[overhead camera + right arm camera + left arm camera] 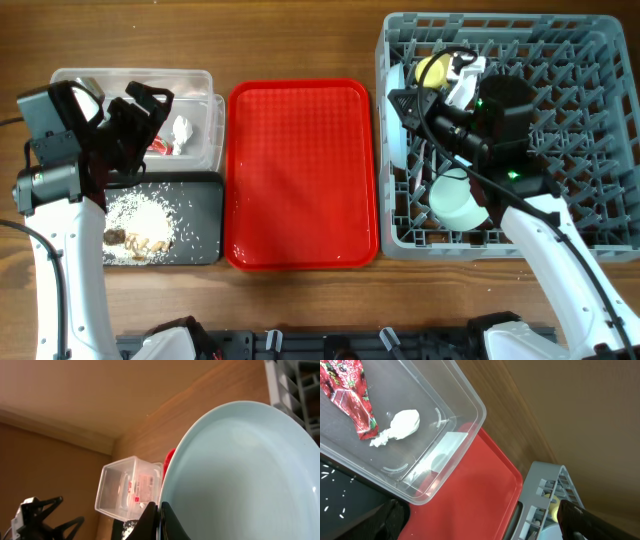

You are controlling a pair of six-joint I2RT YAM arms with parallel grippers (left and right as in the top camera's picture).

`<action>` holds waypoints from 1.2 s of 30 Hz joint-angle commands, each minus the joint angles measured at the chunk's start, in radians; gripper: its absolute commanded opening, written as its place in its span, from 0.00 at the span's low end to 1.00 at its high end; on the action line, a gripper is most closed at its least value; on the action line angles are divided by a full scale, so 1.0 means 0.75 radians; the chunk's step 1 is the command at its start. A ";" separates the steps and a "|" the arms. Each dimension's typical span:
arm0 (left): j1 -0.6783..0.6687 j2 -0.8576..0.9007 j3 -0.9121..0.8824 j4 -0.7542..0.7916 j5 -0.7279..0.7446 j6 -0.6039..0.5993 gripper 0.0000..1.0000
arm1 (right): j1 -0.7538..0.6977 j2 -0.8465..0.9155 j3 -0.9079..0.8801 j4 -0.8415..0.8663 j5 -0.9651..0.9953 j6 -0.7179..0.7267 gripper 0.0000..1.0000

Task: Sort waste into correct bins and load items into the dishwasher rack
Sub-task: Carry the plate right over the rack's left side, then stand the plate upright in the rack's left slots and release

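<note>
- The left gripper (480, 517) is spread wide and holds nothing.
- Just ahead of its fingers, the clear tub (465, 405) holds the red wrapper (350, 395) with the white tissue (402, 424) just beside it.
- The rice (140, 215) lies on the black tray (200, 215), near those fingers.
- The red tray (485, 485) lies below the gap between them.
- The right gripper (159, 512) is pinched on the rim of the blue plate (240, 475), which stands on edge at the left side of the rack (590, 120).
</note>
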 commanded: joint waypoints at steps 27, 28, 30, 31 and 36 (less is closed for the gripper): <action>0.008 -0.002 0.011 0.004 0.015 0.007 1.00 | -0.138 -0.007 -0.007 -0.203 0.172 -0.824 0.60; 0.008 -0.002 0.011 0.004 0.015 0.007 1.00 | -0.138 -0.007 -0.007 -0.208 0.220 -0.905 0.60; 0.008 -0.002 0.011 0.004 0.015 0.007 1.00 | -0.138 -0.007 -0.007 -0.214 0.333 -1.041 0.62; 0.008 -0.002 0.011 0.004 0.015 0.007 1.00 | -0.138 -0.007 -0.007 -0.216 0.389 -1.083 0.97; 0.008 -0.002 0.011 0.004 0.015 0.007 1.00 | -0.138 -0.006 -0.008 -0.251 0.474 -1.093 1.00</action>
